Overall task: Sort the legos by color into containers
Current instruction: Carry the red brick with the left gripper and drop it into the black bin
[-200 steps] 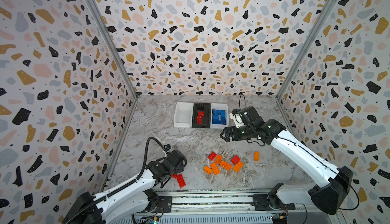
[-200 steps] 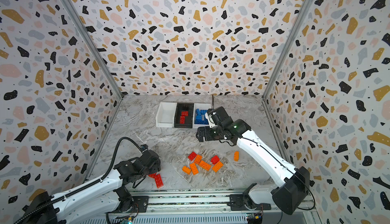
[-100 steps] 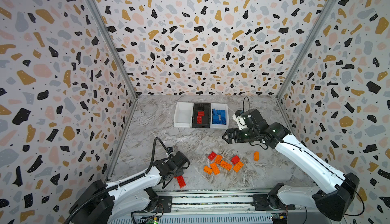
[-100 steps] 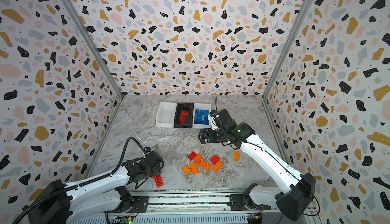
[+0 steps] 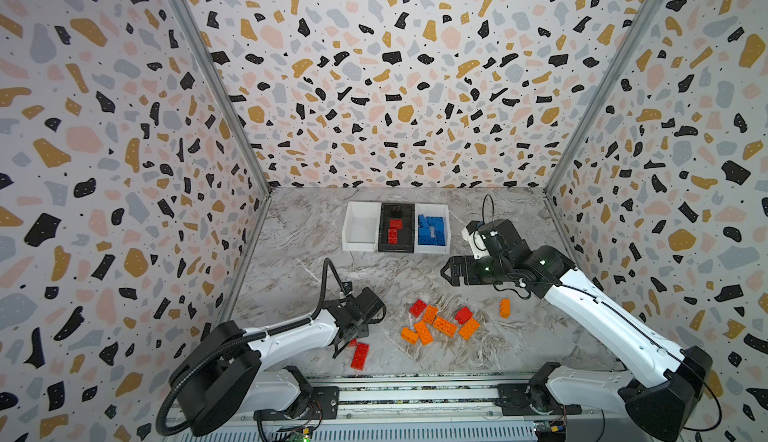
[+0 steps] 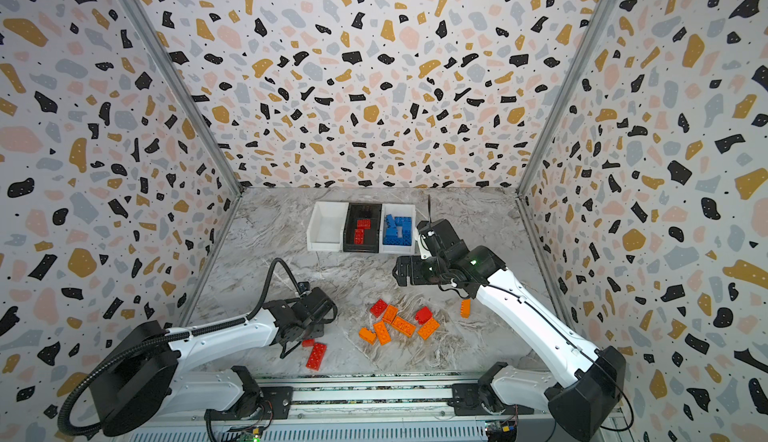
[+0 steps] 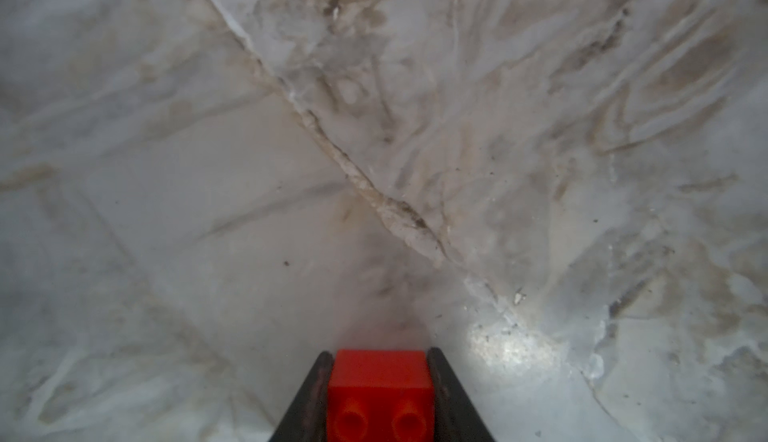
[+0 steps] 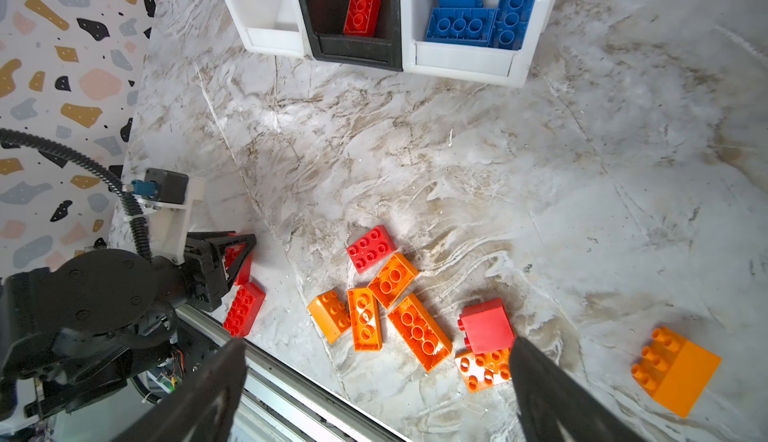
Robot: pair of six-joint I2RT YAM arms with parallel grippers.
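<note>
Marble-patterned tabletop (image 5: 291,252), terrazzo walls (image 5: 395,86) on three sides, metal rail (image 5: 415,382) along the front edge. The left gripper (image 7: 379,356) sits low at lower centre-left in both top views, its jaws pinching a small red brick (image 7: 380,394). A long red brick (image 5: 360,355) lies just beside it, close to the rail. The right gripper (image 5: 445,272) hangs right of centre, jaws spread wide. Below it in the frame is a cluster of orange and red bricks (image 5: 444,326), with a lone orange brick (image 5: 504,307) apart on the right. Three bins stand in a row at upper centre: left white bin (image 5: 351,246), black bin (image 5: 397,249) holding red bricks, right white bin (image 5: 432,249) holding blue. Bare marble lies between bins and cluster.
</note>
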